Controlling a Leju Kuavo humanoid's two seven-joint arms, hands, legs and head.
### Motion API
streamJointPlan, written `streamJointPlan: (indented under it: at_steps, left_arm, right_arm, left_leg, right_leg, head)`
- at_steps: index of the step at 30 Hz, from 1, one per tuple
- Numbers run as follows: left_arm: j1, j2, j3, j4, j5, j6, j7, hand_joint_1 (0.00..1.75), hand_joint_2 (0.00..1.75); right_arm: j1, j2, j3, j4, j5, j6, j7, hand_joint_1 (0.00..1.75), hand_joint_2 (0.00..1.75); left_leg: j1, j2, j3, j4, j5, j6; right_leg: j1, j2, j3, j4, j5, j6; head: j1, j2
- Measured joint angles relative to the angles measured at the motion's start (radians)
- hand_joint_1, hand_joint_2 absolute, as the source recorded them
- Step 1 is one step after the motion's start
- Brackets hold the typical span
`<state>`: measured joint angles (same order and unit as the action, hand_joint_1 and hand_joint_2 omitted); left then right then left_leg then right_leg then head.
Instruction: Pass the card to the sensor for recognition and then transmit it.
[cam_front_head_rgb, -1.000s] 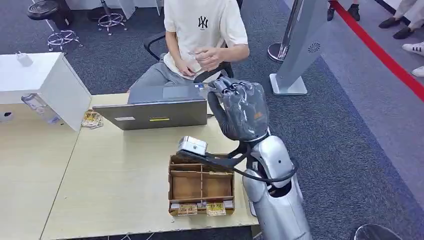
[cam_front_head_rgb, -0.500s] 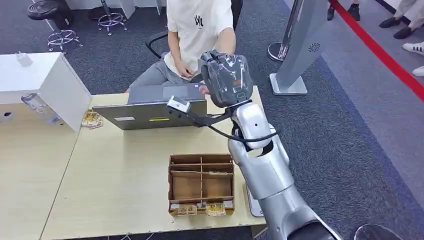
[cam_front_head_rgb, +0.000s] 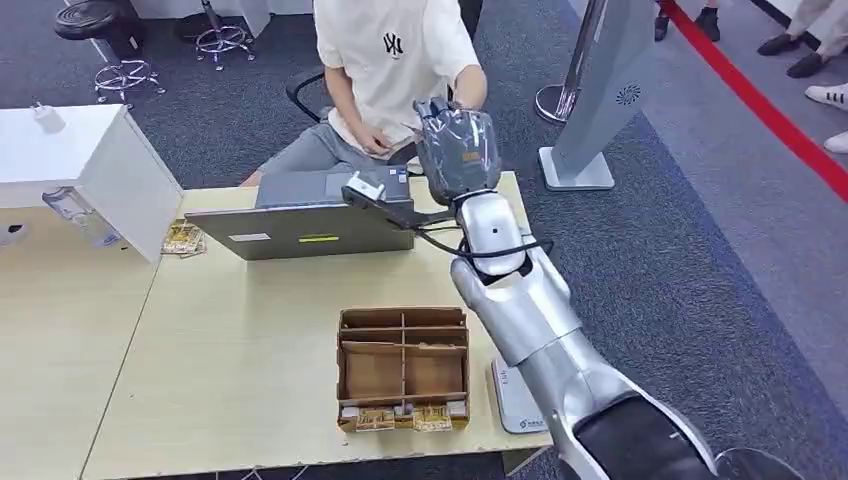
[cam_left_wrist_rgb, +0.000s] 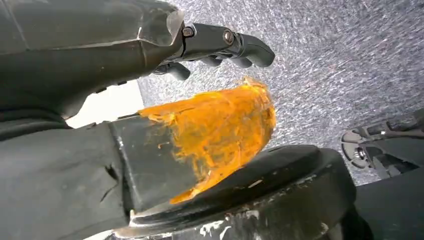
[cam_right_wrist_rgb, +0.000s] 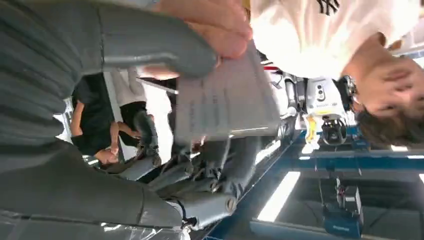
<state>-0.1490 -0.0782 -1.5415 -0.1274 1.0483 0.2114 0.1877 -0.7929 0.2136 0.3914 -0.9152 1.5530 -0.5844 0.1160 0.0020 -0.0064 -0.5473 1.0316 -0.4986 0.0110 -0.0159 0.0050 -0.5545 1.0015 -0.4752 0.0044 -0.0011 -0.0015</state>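
Note:
My right hand is stretched out over the far edge of the table toward a seated person in a white T-shirt. In the right wrist view a pale grey card sits between my thick thumb and my dark fingers. The person's fingers also touch the card's edge. The white sensor pad lies at the table's front right corner, partly behind my arm. My left hand hangs over the carpet with its fingers apart, holding nothing.
A cardboard box with compartments stands near the table's front edge, with card packs in its front row. A grey laptop sits between me and the person. A white cabinet is at the left, with packets beside it.
My right arm swung from above the cardboard box and reached forward past the laptop to the person. The person's hand has come onto the card.

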Motion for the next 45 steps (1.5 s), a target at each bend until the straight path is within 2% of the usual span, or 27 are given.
streamJointPlan:
  at_steps: [7,10,15,17,20,24,27,31,35,43,44,45]
  left_arm:
    - [0.0,-0.005,0.0,0.0,0.001,-0.002,0.001,0.0,0.0]
    - [0.0,-0.006,0.0,0.0,0.003,-0.002,0.004,0.0,0.0]
    - [0.001,-0.011,0.0,0.0,0.017,0.002,0.019,0.0,0.0]
    - [0.001,-0.014,0.0,0.0,0.031,0.008,0.022,0.0,0.0]
    - [0.002,-0.016,0.0,0.0,0.052,0.014,0.024,0.0,0.0]
    - [0.002,-0.017,0.0,0.0,0.074,0.024,0.028,0.0,0.0]
    - [0.002,-0.017,0.0,0.0,0.101,0.033,0.031,0.0,0.0]
    - [0.003,-0.017,0.0,0.0,0.137,0.048,0.031,0.0,0.0]
    - [0.003,-0.017,0.001,0.0,0.157,0.059,0.03,0.0,0.0]
    - [0.003,-0.017,0.003,0.0,0.197,0.067,0.018,0.0,0.0]
    - [0.003,-0.017,0.003,0.0,0.2,0.068,0.018,0.0,0.0]
    - [0.003,-0.017,0.003,0.0,0.202,0.069,0.018,0.0,0.0]
  right_arm:
    - [0.001,-0.019,0.009,0.026,0.0,-0.01,0.005,0.0,1.75]
    - [0.015,-0.023,0.004,0.015,0.0,-0.022,-0.023,0.0,1.75]
    - [0.174,0.008,-0.087,-0.221,-0.06,0.002,-0.219,0.0,1.75]
    - [0.252,0.029,-0.118,-0.356,-0.138,0.034,-0.291,0.0,1.75]
    - [0.368,0.046,-0.132,-0.538,-0.268,0.048,-0.36,0.0,1.75]
    - [0.493,0.055,-0.138,-0.709,-0.37,0.064,-0.407,0.0,1.75]
    - [0.597,0.058,-0.138,-0.818,-0.493,0.079,-0.459,0.0,1.75]
    - [0.711,0.056,-0.148,-0.931,-0.638,0.136,-0.518,0.0,1.75]
    - [0.779,0.056,-0.162,-0.995,-0.661,0.174,-0.544,0.0,1.75]
    - [0.859,0.056,-0.151,-1.031,-0.588,0.221,-0.552,0.0,1.75]
    - [0.865,0.056,-0.148,-1.031,-0.584,0.222,-0.551,0.05,1.75]
    - [0.868,0.056,-0.144,-1.031,-0.583,0.223,-0.55,0.47,1.75]
  left_leg:
    - [0.0,0.0,-0.001,0.0,0.0,0.0]
    - [0.0,0.0,-0.001,0.0,0.0,0.0]
    - [0.0,-0.001,-0.003,0.0,0.0,0.0]
    - [0.0,-0.002,-0.004,0.0,0.0,0.0]
    - [0.0,-0.002,-0.005,0.0,0.0,0.0]
    - [0.0,-0.002,-0.005,0.0,-0.001,0.0]
    - [0.0,-0.003,-0.005,0.0,-0.001,0.0]
    - [0.0,-0.002,-0.005,0.0,-0.001,0.0]
    - [0.0,-0.002,-0.005,0.0,-0.001,0.0]
    - [0.0,-0.001,-0.005,0.0,0.0,0.0]
    - [0.0,-0.001,-0.005,0.0,0.0,0.0]
    - [0.0,-0.001,-0.005,0.0,0.0,0.0]
  right_leg:
    - [0.0,0.0,-0.001,0.0,0.0,0.0]
    - [0.0,0.0,-0.002,0.0,0.0,0.0]
    - [0.0,-0.001,-0.003,0.0,0.0,0.0]
    - [0.0,-0.001,-0.004,0.0,-0.001,0.0]
    - [0.0,-0.002,-0.004,0.0,-0.001,0.0]
    - [0.0,-0.001,-0.005,-0.001,-0.001,0.0]
    - [0.0,-0.002,-0.005,-0.001,-0.001,0.0]
    - [0.0,-0.001,-0.005,-0.001,-0.001,0.001]
    - [0.0,-0.001,-0.005,-0.001,-0.001,0.001]
    - [0.0,-0.001,-0.005,0.0,-0.001,0.0]
    - [0.0,-0.001,-0.005,0.0,-0.001,0.0]
    - [0.0,-0.001,-0.005,0.0,-0.001,0.0]
  head:
    - [0.0,0.0]
    - [0.0,0.0]
    - [0.0,0.0]
    - [0.0,0.0]
    - [0.0,0.0]
    - [0.0,0.0]
    - [0.0,0.0]
    - [0.0,0.0]
    - [0.0,0.0]
    - [0.0,0.0]
    - [0.001,0.0]
    - [0.0,0.0]
